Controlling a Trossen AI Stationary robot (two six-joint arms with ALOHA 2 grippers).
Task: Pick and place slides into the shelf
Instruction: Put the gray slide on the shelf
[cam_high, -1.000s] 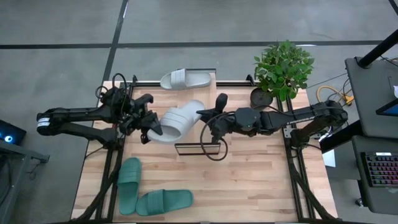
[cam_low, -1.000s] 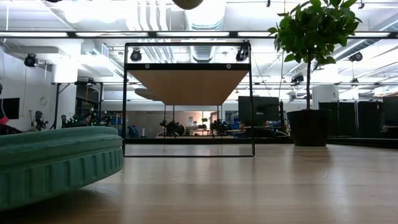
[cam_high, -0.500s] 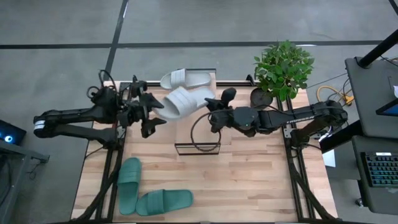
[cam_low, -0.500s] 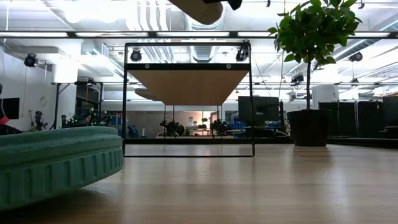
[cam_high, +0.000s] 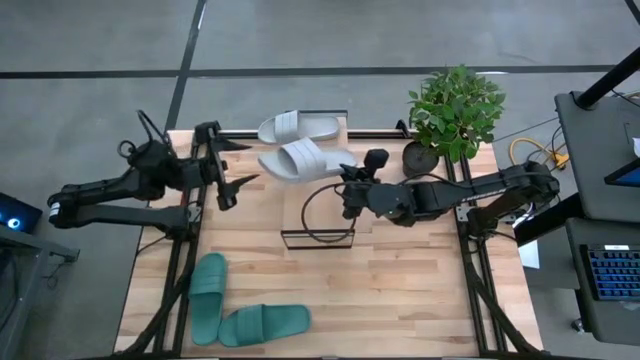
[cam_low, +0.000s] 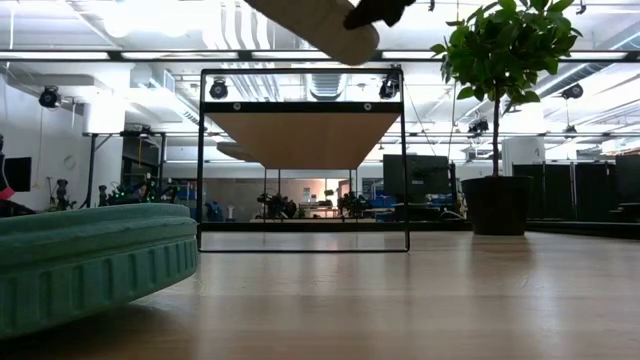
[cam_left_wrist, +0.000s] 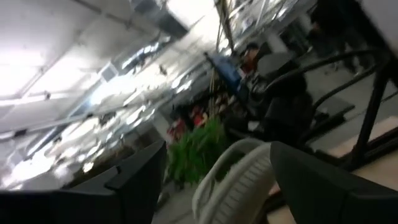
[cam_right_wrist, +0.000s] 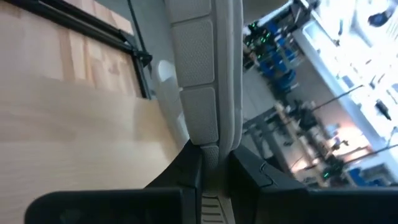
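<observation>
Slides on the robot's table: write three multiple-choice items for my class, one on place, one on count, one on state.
1. Where do the teal slides lie?
A. on the shelf
B. the table's near left corner
C. beside the plant

2. How many pale slides show?
A. one
B. two
C. four

3. How do the left gripper jaws stand?
A. open, empty
B. shut on a slide
C. shut on the shelf

Answers: 1 B, the high view shows both there. 2 B, one on the shelf, one in the right gripper. 3 A, the jaws spread apart from the slide.
</observation>
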